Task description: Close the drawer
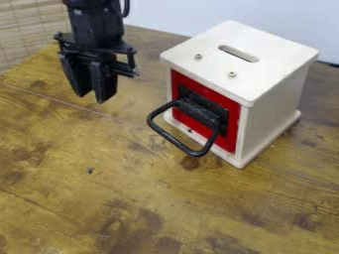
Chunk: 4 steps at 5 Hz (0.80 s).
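A small white cube box (272, 74) stands on the wooden table at the right. Its red front panel, the drawer (199, 111), faces left and toward me, with a dark recessed centre and a big black loop handle (177, 131) drooping onto the table. The panel looks nearly flush with the box. My gripper (87, 91) hangs at the upper left, well left of the handle and apart from it, pointing down. Its two dark fingers (103, 77) stand close together with nothing between them.
The worn wooden table (119, 189) stretches across the front and left. A slot (240, 53) and two screws mark the box top. A pale woven surface (24, 30) lies at the far left corner, with a white wall behind.
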Motion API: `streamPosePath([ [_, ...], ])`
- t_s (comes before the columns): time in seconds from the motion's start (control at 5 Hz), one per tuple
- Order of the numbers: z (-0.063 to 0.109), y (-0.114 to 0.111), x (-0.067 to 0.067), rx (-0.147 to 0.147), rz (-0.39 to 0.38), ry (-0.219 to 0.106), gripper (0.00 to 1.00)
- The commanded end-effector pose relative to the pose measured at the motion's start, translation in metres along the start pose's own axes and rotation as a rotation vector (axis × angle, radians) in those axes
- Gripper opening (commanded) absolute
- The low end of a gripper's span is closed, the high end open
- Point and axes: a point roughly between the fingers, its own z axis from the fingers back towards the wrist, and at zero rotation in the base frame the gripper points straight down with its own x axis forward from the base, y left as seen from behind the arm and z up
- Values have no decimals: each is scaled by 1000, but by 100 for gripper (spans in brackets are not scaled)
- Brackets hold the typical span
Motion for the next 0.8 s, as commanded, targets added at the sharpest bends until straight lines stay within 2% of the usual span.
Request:
streamPosePath([
  [0.0,32,-13,1,2,-21,-91,0],
  [0.6,25,3,0,9,6,-80,0],
])
